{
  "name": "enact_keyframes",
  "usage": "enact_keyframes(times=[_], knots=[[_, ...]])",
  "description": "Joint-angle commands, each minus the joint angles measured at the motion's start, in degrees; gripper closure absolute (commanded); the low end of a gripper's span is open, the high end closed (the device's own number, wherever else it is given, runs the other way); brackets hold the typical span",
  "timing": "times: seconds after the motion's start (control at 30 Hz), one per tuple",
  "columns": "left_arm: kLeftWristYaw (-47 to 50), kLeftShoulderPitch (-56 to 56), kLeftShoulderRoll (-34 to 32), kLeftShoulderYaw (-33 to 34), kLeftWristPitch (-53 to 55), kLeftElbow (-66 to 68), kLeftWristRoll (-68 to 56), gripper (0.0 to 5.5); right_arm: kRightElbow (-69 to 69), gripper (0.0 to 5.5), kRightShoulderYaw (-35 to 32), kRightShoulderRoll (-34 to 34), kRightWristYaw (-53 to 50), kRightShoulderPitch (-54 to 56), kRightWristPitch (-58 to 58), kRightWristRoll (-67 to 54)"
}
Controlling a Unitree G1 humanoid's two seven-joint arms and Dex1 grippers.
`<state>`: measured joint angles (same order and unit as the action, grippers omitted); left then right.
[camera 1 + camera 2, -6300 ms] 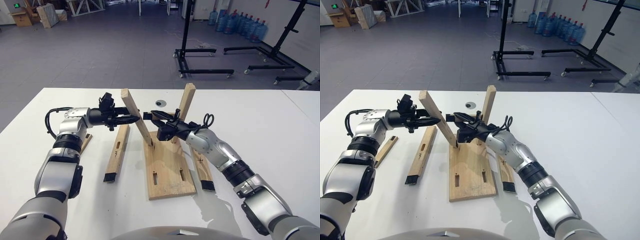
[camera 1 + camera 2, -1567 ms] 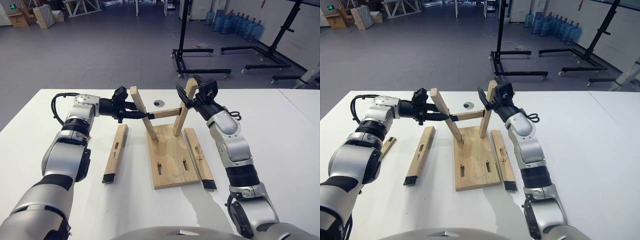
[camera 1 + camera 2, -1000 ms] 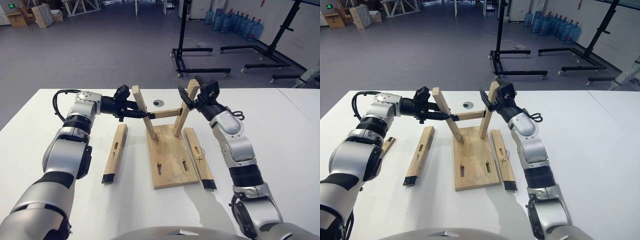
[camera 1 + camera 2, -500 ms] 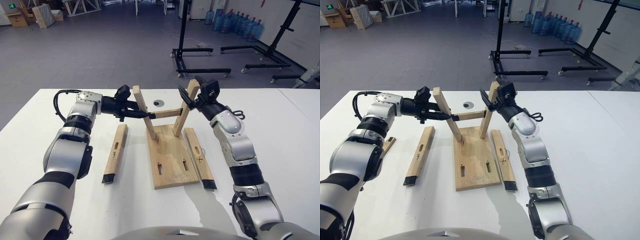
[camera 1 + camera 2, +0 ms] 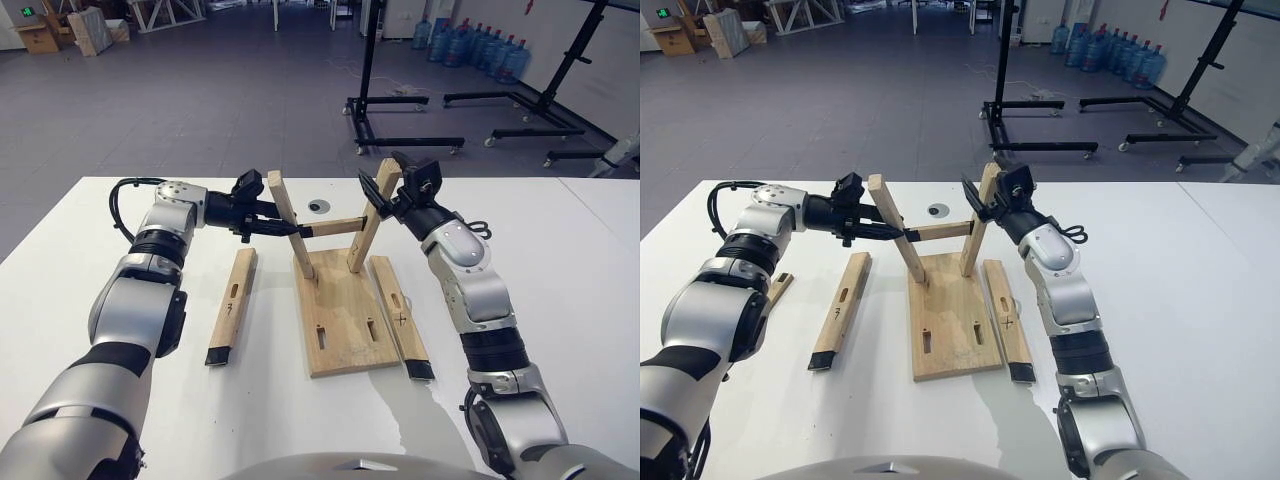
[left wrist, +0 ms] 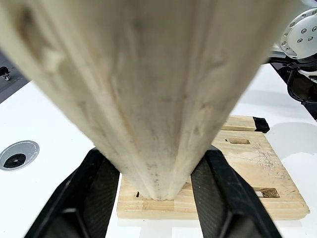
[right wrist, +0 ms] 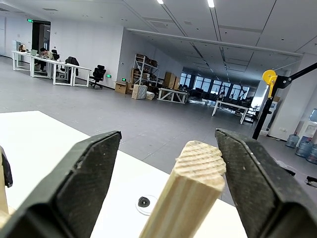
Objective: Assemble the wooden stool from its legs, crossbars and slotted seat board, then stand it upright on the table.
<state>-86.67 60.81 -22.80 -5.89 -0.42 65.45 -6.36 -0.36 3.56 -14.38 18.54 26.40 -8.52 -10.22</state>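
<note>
seat board [image 5: 340, 335] lies flat on the surface [image 5: 560, 260]. left leg [image 5: 281, 196] and right leg [image 5: 364, 241] rise from it, tops leaning apart, crossbar [image 5: 336, 227] level between them. left pincer [image 5: 283, 228] pinches the left leg; right pincer [image 5: 383, 180] is spread around the right leg's top.

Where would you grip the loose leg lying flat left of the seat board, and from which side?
Take the loose leg mid-length, near its slot, from straight above, fingers spanning its narrow width. It lies flat on the table, clear of the seat board, so both long edges are free. The left gripper is nearer but shut on the left upright leg.
</note>
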Motion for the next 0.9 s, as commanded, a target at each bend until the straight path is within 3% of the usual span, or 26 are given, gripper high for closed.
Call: enact_keyframes(times=[0.03,0.13,0.33,0.47,0.9], knots=[[4.96,4.89,7.39,0.04,-2.17,-5.07,-0.1,3.47,-0.65,2.03,11.73,4.28,11.09,-3.22,-4.87,-3.07],[4.51,4.21,7.1,0.07,-1.31,-5.31,0.32,3.47,-2.45,1.46,10.6,3.47,11.22,-3.58,-5.77,-4.52],[7.05,4.41,6.19,1.13,-2.34,-5.36,0.73,2.31,-2.74,0.15,7.96,3.67,8.73,-2.38,-3.87,-4.74],[8.02,4.73,4.31,1.92,-3.01,-5.29,0.84,1.68,-2.36,0.1,5.71,3.09,6.28,-2.58,-2.37,-3.72],[6.19,-2.06,2.76,-0.52,-4.03,-7.15,2.4,1.68,-5.77,0.1,2.61,3.17,5.59,0.56,-0.53,-5.16]])
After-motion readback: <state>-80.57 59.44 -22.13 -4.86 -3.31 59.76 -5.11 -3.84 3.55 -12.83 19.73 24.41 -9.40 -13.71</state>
